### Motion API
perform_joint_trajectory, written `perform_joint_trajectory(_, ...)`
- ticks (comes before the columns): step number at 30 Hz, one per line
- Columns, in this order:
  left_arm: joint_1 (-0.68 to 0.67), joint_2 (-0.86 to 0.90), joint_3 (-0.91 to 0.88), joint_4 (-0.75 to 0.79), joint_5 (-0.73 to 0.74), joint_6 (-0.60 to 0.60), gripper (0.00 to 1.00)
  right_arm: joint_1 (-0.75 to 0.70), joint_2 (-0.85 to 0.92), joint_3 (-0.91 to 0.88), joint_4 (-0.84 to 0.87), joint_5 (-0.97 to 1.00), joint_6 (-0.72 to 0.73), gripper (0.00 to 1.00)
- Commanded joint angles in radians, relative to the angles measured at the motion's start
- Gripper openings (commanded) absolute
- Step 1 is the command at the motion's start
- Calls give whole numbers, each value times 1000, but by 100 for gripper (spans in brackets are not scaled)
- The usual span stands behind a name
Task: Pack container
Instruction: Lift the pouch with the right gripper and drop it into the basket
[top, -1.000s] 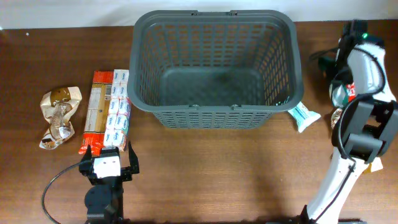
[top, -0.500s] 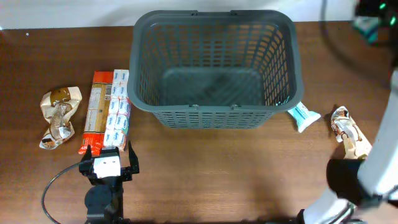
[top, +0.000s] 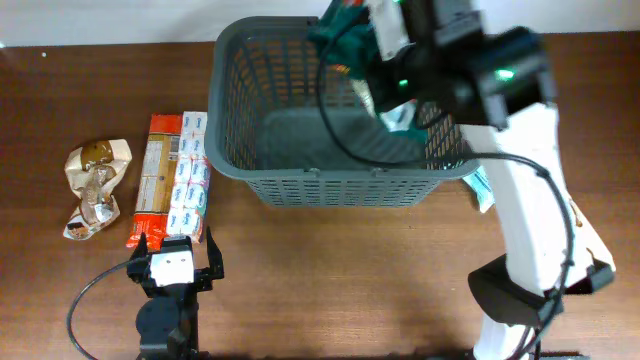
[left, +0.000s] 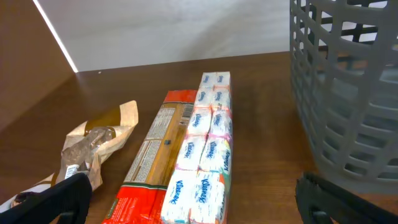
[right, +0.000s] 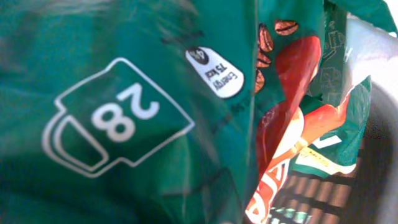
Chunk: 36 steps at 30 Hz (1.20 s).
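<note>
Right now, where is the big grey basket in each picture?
Overhead: basket at top middle.
Left wrist: its lattice side fills the right edge.
Right wrist: green packet fills it; dark slats at the bottom right may be the basket.
Shared landmark: tissue packs, left of the basket in overhead and left wrist.

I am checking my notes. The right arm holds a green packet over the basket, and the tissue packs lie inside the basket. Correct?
No. The tissue packs lie on the table left of the basket, as the overhead view shows. The right tool does hold the green packet over it.
</note>
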Motion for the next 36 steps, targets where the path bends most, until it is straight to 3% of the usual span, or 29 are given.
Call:
perform_joint_trajectory(1, -3, -6, -5, 3, -11, 16, 99, 16, -8, -94, 69, 29, 24, 3)
perform_joint_trajectory(14, -3, -6, -5, 3, -11, 16, 99, 16, 14, -545, 262, -6, 92, 4)
perform_joint_trajectory(24, -3, -6, -5, 3, -11, 16, 99, 16, 13, -597, 259, -69, 91, 4)
perform_joint_trajectory(25, -3, -6, -5, 3, -11, 16, 99, 16, 13, -597, 258, -69, 91, 24)
perform_joint_trajectory(26, -3, -6, -5, 3, -11, 16, 99, 16, 9, -596, 259, -69, 91, 62)
perform_joint_trajectory(27, -3, -6, -5, 3, -11, 16, 99, 16, -2, -579, 258, -65, 85, 84)
perform_joint_trajectory(30, -3, -6, -5, 3, -11, 16, 99, 16, -35, -518, 257, -33, 72, 83)
perform_joint_trajectory(36, -3, -6, -5, 3, -11, 16, 99, 1, -108, -245, 195, 208, 72, 81)
